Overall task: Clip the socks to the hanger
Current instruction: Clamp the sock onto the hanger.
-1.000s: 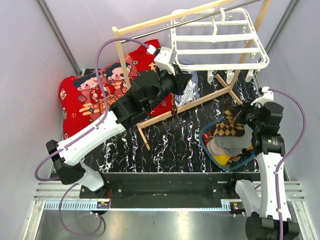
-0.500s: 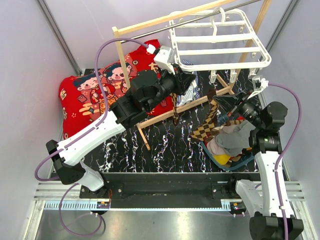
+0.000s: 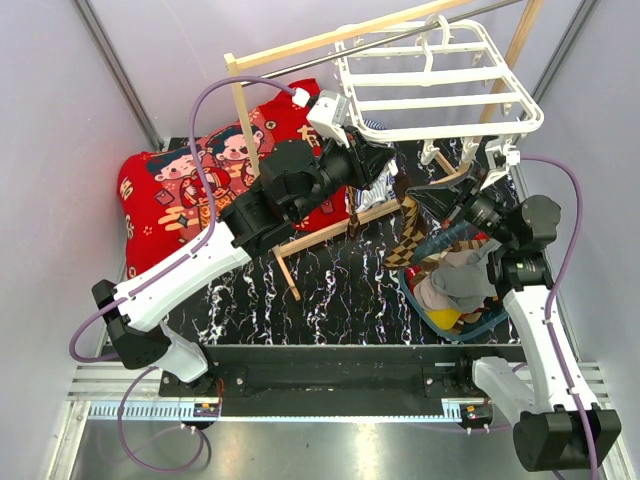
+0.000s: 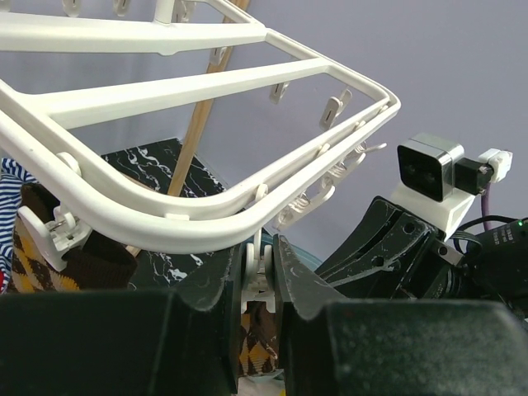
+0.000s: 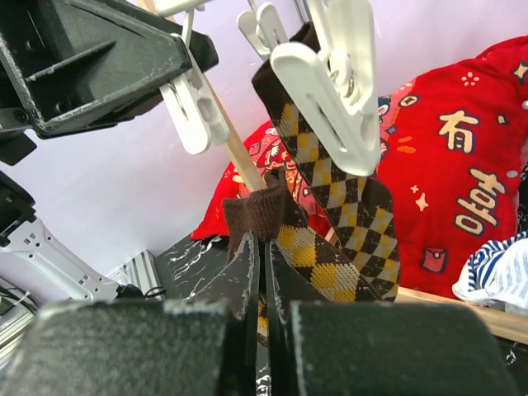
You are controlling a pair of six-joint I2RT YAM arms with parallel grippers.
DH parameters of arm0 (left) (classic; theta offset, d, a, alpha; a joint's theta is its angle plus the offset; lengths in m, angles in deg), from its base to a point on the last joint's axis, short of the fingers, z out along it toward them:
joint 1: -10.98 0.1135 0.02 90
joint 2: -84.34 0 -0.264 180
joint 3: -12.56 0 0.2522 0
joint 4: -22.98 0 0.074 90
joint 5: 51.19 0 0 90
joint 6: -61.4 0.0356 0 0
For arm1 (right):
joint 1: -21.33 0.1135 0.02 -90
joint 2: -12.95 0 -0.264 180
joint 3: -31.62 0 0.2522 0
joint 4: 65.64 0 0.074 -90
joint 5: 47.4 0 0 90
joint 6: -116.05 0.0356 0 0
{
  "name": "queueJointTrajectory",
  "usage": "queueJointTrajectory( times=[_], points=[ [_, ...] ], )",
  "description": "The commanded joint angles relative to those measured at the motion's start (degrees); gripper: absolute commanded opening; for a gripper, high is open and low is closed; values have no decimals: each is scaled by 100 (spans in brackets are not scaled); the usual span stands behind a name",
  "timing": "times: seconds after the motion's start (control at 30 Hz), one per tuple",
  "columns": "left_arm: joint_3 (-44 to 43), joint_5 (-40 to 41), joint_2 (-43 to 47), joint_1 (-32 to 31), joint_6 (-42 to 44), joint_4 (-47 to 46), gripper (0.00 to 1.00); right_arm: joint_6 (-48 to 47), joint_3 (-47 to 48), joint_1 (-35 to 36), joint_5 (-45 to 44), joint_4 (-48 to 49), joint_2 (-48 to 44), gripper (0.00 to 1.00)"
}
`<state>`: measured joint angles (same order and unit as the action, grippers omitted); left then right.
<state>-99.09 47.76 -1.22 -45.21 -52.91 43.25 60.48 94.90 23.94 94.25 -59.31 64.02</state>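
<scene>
Pincer of the right arm [image 5: 262, 247] is pressed together on the dark brown cuff of a brown, black and tan diamond-checkered fabric sock [image 5: 307, 257]. It holds this cuff up just below the row of small white pegs. Left pincer [image 4: 261, 262] is pinching one white plastic clip peg [image 4: 263, 285] at the near rim of the large white plastic grid hanger [image 4: 165, 216]. Whether the mouth of this peg is open enough, I cannot tell. The cuff is near the peg but not yet inside it.

Beside it, a second checkered sock [image 5: 363, 223] already hangs from a neighbouring peg [image 5: 330, 78], so one sock seems done. In the top view, the blue-rimmed basket [image 3: 462, 336] on the black marbled table [image 3: 330, 280] holds more socks, among them a plain light grey sock [image 3: 470, 275]. I judge the task to be in an early part: one sock clipped, one in hand, several left in the basket.
</scene>
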Motion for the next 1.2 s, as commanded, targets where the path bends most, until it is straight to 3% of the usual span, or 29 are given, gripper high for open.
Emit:
queueJointTrajectory(
  times=[0.0, 1.17],
  points=[
    [-187, -253, 145, -7, -108, -281, 14, 98, 331, 143, -77, 539, 52, 0],
    [-196, -570, 39, -7, -337, -220, 15, 520, 735, 574, -323, 1506, 641, 1]
  ],
)
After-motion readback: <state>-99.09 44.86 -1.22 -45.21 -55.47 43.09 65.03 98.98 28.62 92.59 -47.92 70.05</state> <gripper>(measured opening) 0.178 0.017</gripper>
